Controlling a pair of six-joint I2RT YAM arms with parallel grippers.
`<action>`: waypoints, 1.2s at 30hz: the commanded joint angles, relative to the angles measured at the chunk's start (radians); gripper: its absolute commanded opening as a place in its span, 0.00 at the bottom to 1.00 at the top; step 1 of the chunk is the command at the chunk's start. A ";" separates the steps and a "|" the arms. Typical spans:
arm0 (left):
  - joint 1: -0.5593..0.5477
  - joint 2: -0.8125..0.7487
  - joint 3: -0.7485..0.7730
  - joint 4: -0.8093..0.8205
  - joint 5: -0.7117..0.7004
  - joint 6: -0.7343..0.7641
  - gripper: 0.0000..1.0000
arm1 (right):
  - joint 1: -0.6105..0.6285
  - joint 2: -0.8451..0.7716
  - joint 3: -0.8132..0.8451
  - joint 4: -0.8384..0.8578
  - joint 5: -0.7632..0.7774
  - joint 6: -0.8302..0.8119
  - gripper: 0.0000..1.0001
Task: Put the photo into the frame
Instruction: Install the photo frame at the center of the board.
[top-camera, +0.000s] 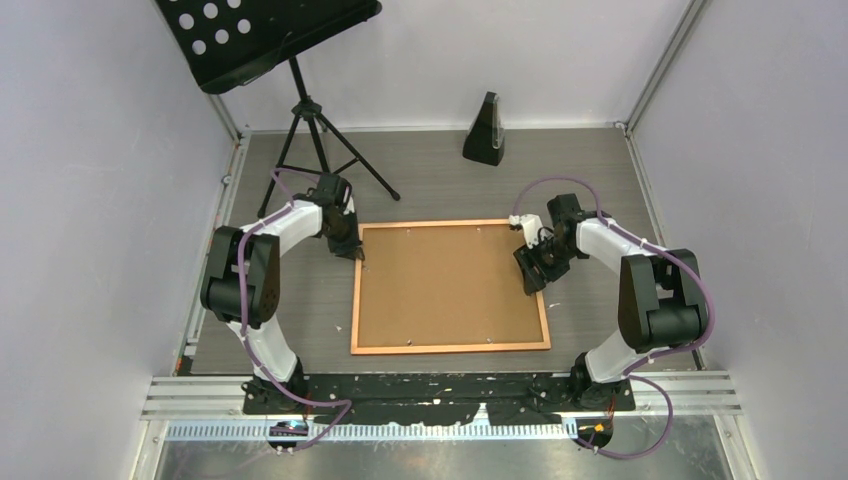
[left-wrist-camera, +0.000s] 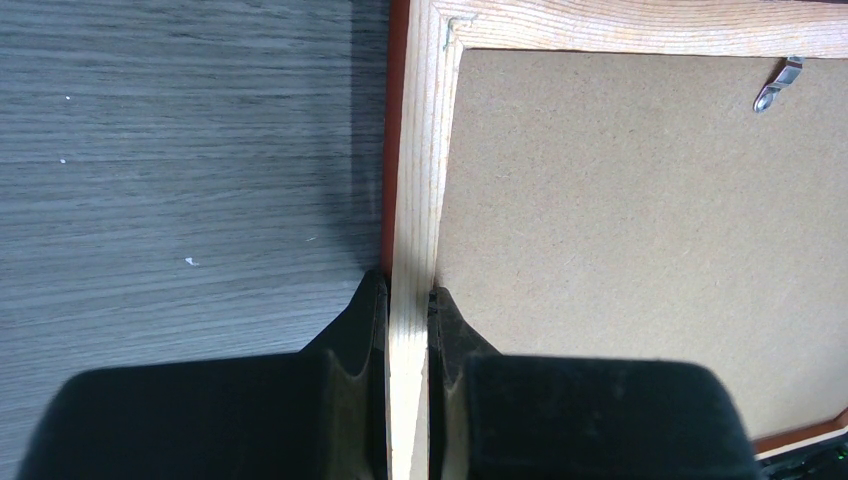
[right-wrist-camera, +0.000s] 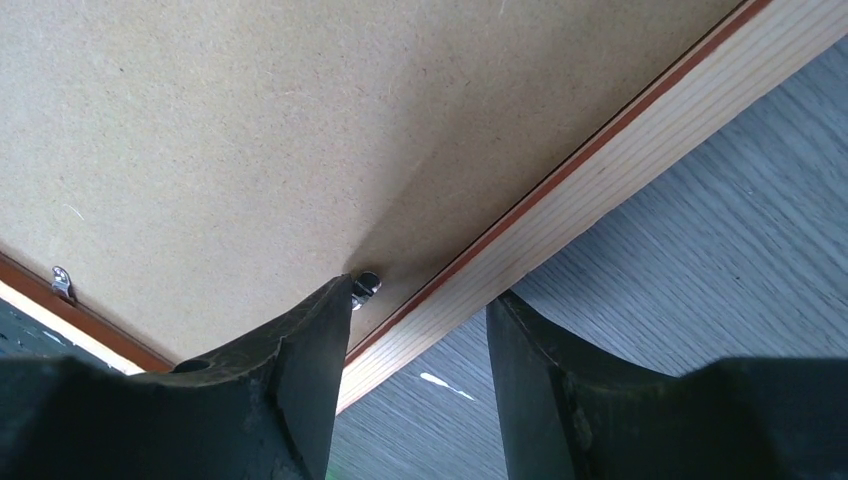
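Left gripper (left-wrist-camera: 408, 296) clamped rail of copper-orange wooden frame (left-wrist-camera: 412, 180); right gripper (right-wrist-camera: 420, 300), jaws apart at small metal tab (right-wrist-camera: 366, 287), risked snagging it, shifting brown fibreboard backing (right-wrist-camera: 300, 120)

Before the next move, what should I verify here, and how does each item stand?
1. Left tool clamped on the frame's left rail: ok.
2. Right tool gripping the right rail: not ok, it straddles the rail with jaws apart.
3. Backing board lying inside the frame: ok.
4. Metal clip beside the right tool turned over the board: cannot tell.
5. Photo under the board: cannot tell, none shows.
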 joint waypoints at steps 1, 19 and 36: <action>0.012 0.003 -0.024 0.032 0.000 -0.029 0.00 | 0.003 -0.017 0.005 0.032 0.020 0.011 0.55; 0.012 -0.005 -0.030 0.035 -0.001 -0.026 0.00 | 0.003 0.022 -0.008 0.065 0.148 0.021 0.46; 0.013 -0.014 -0.037 0.036 -0.009 -0.024 0.00 | 0.002 0.029 -0.015 0.080 0.204 0.014 0.37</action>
